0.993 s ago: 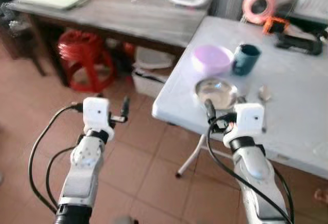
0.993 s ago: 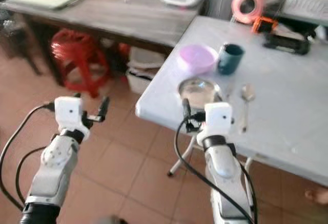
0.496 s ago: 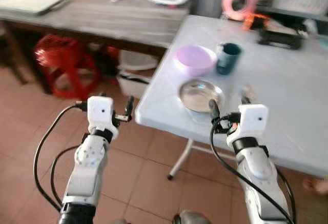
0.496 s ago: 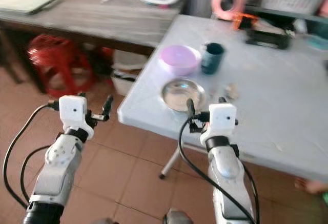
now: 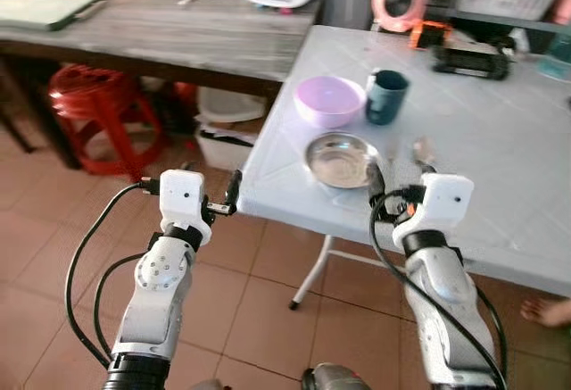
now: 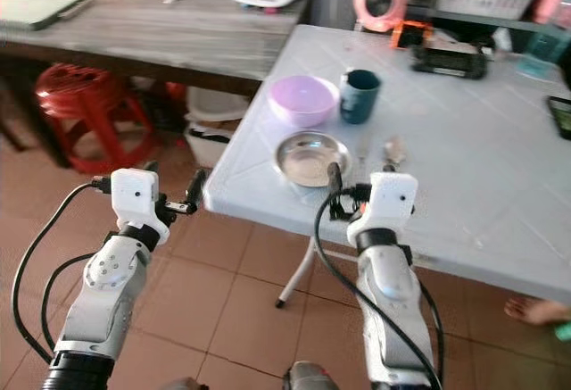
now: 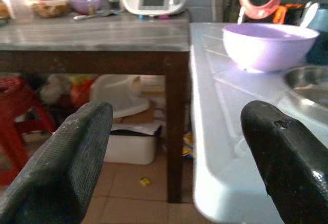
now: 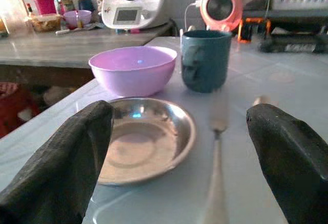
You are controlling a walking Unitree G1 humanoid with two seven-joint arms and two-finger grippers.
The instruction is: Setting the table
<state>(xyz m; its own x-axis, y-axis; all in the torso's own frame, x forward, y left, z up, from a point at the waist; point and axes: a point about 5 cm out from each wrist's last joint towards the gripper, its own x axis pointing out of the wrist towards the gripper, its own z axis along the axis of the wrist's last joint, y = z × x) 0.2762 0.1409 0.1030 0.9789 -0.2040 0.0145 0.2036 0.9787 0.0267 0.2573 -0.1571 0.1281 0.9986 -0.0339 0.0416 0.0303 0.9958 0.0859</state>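
Both grippers were spread wide and held nothing: the right gripper [image 6: 357, 172] hovered at the near edge of the white table [image 6: 500, 167], just short of the steel plate [image 6: 309, 158]; the left gripper [image 6: 174, 192] hung off the table's corner. That plate looked light, stiff and slick, best pinched at its raised rim. Beside it lay a fork [image 8: 217, 147] and spoon [image 6: 393, 151], thin and hard to lift flat. Behind stood a purple bowl [image 6: 304, 100] and dark cup [image 6: 359, 95]. A wooden counter [image 6: 152, 37], red stool [image 6: 76, 104] and tiled floor [image 6: 241, 310] lay beyond.
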